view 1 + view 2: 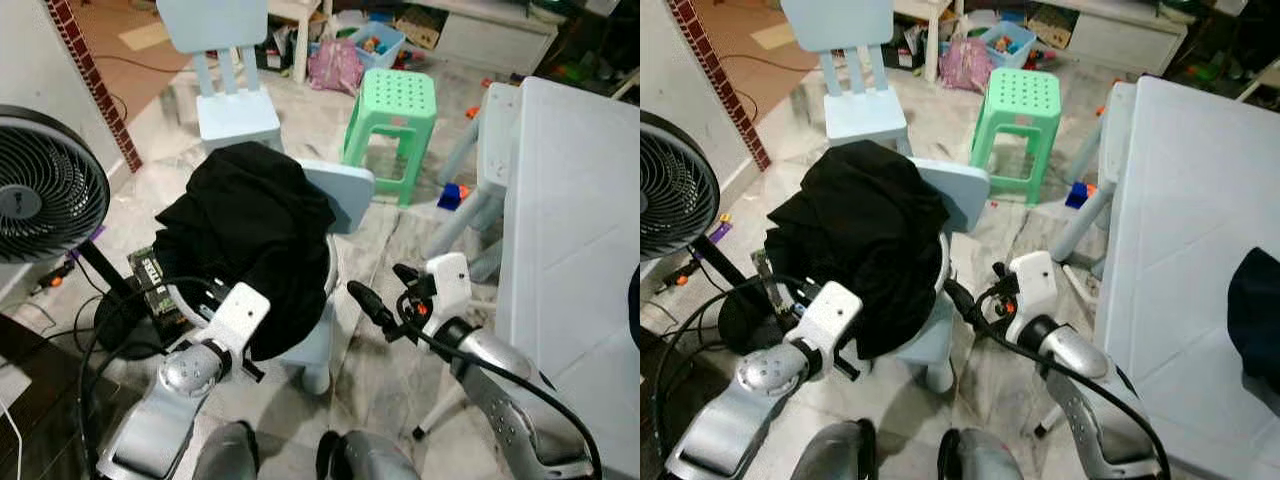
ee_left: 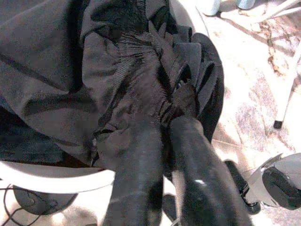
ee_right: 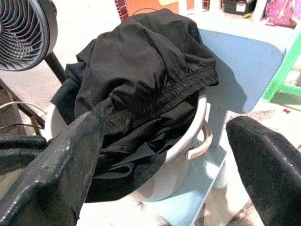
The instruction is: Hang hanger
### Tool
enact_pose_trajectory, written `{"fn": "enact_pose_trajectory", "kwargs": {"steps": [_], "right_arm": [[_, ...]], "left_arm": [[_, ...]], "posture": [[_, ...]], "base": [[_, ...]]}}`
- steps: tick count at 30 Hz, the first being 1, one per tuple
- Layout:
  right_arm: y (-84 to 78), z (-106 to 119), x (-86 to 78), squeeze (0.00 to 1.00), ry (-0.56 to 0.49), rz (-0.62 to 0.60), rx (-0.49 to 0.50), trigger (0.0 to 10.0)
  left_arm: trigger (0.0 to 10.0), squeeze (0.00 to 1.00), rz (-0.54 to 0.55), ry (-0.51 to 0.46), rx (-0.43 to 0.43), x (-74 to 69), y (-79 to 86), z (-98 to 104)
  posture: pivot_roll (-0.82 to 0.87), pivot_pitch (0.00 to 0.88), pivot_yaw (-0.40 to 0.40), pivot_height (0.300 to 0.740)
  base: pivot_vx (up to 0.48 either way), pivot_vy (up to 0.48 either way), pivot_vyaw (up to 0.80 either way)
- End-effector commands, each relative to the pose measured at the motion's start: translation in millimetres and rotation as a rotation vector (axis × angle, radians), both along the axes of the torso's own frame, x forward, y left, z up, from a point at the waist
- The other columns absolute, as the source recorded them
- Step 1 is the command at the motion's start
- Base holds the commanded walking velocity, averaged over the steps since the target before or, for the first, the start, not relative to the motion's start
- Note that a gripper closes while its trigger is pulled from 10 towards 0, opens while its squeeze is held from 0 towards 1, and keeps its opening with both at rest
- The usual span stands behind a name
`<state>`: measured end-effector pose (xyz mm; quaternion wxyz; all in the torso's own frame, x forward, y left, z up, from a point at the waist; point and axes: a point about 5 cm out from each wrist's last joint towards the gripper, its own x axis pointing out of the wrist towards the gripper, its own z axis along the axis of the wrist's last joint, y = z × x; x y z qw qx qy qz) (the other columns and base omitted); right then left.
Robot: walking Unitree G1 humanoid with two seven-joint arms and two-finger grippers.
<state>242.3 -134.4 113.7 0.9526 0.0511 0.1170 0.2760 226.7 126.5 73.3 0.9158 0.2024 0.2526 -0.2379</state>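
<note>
A heap of black clothing [image 1: 250, 235] fills a white basin [image 3: 201, 123] that stands on the seat of a small light-blue chair [image 1: 343, 194]. My left gripper [image 2: 173, 112] is at the near side of the heap, shut on a bunched fold of the black cloth. My right gripper [image 1: 386, 288] hovers just to the right of the basin, well above the floor. It is open, with its two black fingers [image 3: 66, 165] spread wide and nothing between them. The basin's rim shows in the right wrist view; the cloth hides its inside.
A standing fan [image 1: 45, 185] with cables is at my left. A green stool [image 1: 395, 105] and a second blue chair [image 1: 225, 60] stand beyond. A white table [image 1: 570, 230] runs along the right, with a dark cloth [image 1: 1255, 300] on it.
</note>
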Motion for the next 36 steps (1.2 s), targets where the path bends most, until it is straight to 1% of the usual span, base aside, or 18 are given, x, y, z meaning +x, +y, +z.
{"fn": "enact_pose_trajectory", "kwargs": {"steps": [1,2,8,9,10,11,12,13,16,18,19,22,23,25,26,30,33,36], "right_arm": [[-0.2,-2,-0.6,0.00,0.003,0.003,-0.005,10.0],[-0.1,-3,-0.2,0.00,0.003,0.004,-0.005,10.0],[-0.6,-3,0.6,0.00,0.001,0.003,-0.006,10.0],[-0.8,-3,0.8,0.00,0.000,0.003,-0.007,10.0],[-0.9,-3,0.9,0.00,-0.001,0.003,-0.008,10.0],[-0.9,-3,0.9,0.00,-0.002,0.003,-0.008,10.0],[-0.8,-2,0.9,0.00,-0.002,0.004,-0.008,10.0],[-0.9,-2,0.7,0.00,-0.002,0.005,-0.009,10.0],[-1.5,-3,0.4,0.00,-0.003,0.007,-0.011,10.0],[-2.2,-3,0.3,0.00,-0.002,0.008,-0.014,10.0],[-2.5,-3,0.4,0.00,-0.001,0.008,-0.015,10.0],[-3.0,-3,0.5,0.00,0.000,0.010,-0.016,10.0],[-2.8,-3,0.8,0.00,0.002,0.012,-0.017,10.0],[-2.1,-4,1.0,0.00,0.004,0.015,-0.016,10.0],[-2.1,-4,1.0,0.00,0.004,0.015,-0.016,10.0],[-1.0,-3,0.6,0.00,0.005,0.027,-0.017,10.0],[-2.5,-3,-0.1,0.00,0.007,0.031,-0.021,10.0],[-4.0,-2,-1.1,0.00,0.008,0.036,-0.030,10.0]], "left_arm": [[10.0,0.69,-0.020,0.007,0.018,-1.5,-2.2,-2],[10.0,0.00,-0.020,0.011,0.021,-0.8,-2.5,-2],[10.0,0.00,-0.012,0.002,0.011,2.7,-2.3,-1],[10.0,0.05,-0.002,-0.001,0.015,4.1,-0.7,-2],[10.0,0.15,0.002,-0.002,0.014,4.6,-0.3,-2],[10.0,0.47,0.007,-0.006,0.013,5.3,0.1,-2],[10.0,1.00,0.013,-0.010,0.003,5.7,0.5,-1],[10.0,1.00,0.019,-0.015,-0.009,6.1,0.6,0],[10.0,1.00,0.046,-0.049,-0.002,6.7,4.3,4],[10.0,1.00,0.103,-0.102,-0.004,4.3,14.9,10],[10.0,1.00,0.115,-0.110,-0.005,2.4,18.6,11],[10.0,1.00,0.136,-0.116,-0.003,-4.7,29.7,9],[10.0,1.00,0.145,-0.110,0.013,-9.0,38.6,6],[10.0,1.00,0.148,-0.106,0.021,-11.2,47.0,3],[10.0,1.00,0.148,-0.106,0.021,-11.2,47.0,3],[10.0,1.00,0.123,-0.100,-0.045,-6.4,51.9,-1],[10.0,1.00,0.104,-0.122,-0.051,-0.6,56.2,-1],[10.0,1.00,0.068,-0.102,-0.056,2.9,59.3,-6]], "posture": [[0.07,0.099,-0.074,0.740],[0.06,0.095,-0.073,0.740],[0.06,0.092,-0.072,0.740],[0.06,0.092,-0.073,0.740],[0.06,0.092,-0.073,0.740],[0.06,0.092,-0.075,0.740],[0.06,0.092,-0.075,0.740],[0.06,0.093,-0.076,0.740],[0.06,0.093,-0.078,0.740],[0.06,0.096,-0.078,0.740],[0.06,0.097,-0.079,0.740],[0.07,0.099,-0.081,0.740],[0.07,0.100,-0.082,0.740],[0.07,0.102,-0.085,0.740],[0.07,0.102,-0.085,0.740],[0.07,0.106,-0.097,0.740],[0.06,0.110,-0.105,0.740],[0.04,0.112,-0.107,0.740]], "base": [[0.000,0.000,0.00],[0.000,0.000,0.00],[0.000,0.000,0.00],[0.000,0.000,0.00],[0.000,0.000,0.00],[0.000,0.000,0.00],[0.000,0.000,0.00],[0.000,0.000,0.00],[0.000,0.000,0.00],[0.000,0.000,0.00],[0.000,0.000,0.00],[0.000,0.000,0.00],[0.000,0.000,0.00],[0.000,0.000,0.00],[0.000,0.000,0.00],[0.000,0.000,0.00],[0.000,0.000,0.00],[0.000,0.000,0.00]]}}
